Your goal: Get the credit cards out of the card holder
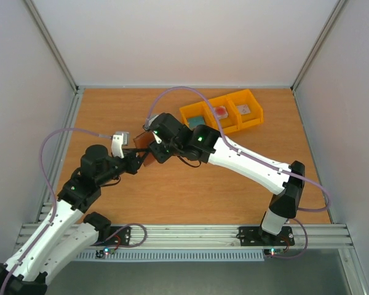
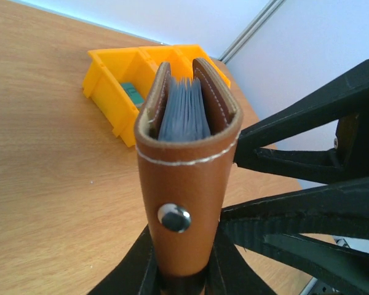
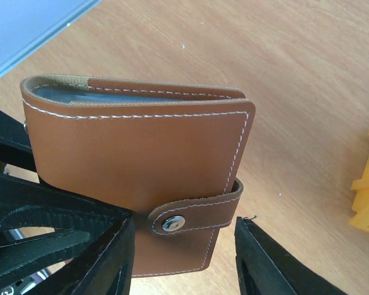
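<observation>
The card holder (image 3: 135, 160) is a brown leather wallet held upright above the table, its snap tab (image 3: 197, 215) fastened. My left gripper (image 2: 183, 273) is shut on its lower end. Looking down into the top I see only grey-blue plastic sleeves; any credit cards inside are hidden. My right gripper (image 3: 184, 261) is open, its fingers (image 3: 270, 264) straddling the tab corner, the right one apart from the leather. From above, the card holder (image 1: 145, 149) hangs between both grippers. A pale card with a red spot (image 1: 220, 112) lies in the yellow bin.
The yellow three-part bin (image 1: 253, 120) stands at the back right of the wooden table; its left compartment holds a teal item (image 1: 197, 118), its right one a whitish piece (image 1: 244, 109). White walls with metal rails enclose the table.
</observation>
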`<state>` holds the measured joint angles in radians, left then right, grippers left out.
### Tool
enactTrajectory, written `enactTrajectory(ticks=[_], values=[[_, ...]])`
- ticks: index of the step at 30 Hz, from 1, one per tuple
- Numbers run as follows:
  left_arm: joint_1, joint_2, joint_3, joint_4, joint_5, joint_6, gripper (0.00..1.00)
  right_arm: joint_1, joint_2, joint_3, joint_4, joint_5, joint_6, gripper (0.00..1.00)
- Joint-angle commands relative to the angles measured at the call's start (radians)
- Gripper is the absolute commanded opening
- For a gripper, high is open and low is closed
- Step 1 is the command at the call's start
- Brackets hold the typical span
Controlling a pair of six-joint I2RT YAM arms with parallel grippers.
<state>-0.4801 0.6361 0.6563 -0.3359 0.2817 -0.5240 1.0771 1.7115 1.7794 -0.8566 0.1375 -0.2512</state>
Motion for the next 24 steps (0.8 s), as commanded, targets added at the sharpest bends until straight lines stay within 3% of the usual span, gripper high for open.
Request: enactTrajectory(ticks=[1, 8, 12, 16, 20, 24], values=[[0.0, 0.001, 0.036, 0.118, 0.021, 0.006, 0.0, 0.007, 0.025, 0.024, 0.003, 0.016, 0.01, 0.44], [0.0, 0.001, 0.032, 0.136, 0.036, 0.002, 0.0, 0.007, 0.057, 0.028, -0.004, 0.063, 0.018, 0.36], [0.0, 0.0, 0.033, 0.14, 0.039, 0.006, 0.0, 0.007, 0.066, 0.031, -0.043, 0.169, 0.04, 0.3], [0.0, -0.003, 0.027, 0.136, 0.045, 0.007, 0.0, 0.007, 0.057, 0.027, -0.042, 0.196, 0.033, 0.02], [0.0, -0.011, 0.026, 0.111, 0.045, 0.0, 0.0, 0.006, 0.047, 0.026, -0.064, 0.271, 0.011, 0.01], [0.001, -0.021, 0.056, -0.013, 0.031, 0.05, 0.0, -0.032, -0.029, -0.048, -0.089, 0.383, 0.0, 0.01]])
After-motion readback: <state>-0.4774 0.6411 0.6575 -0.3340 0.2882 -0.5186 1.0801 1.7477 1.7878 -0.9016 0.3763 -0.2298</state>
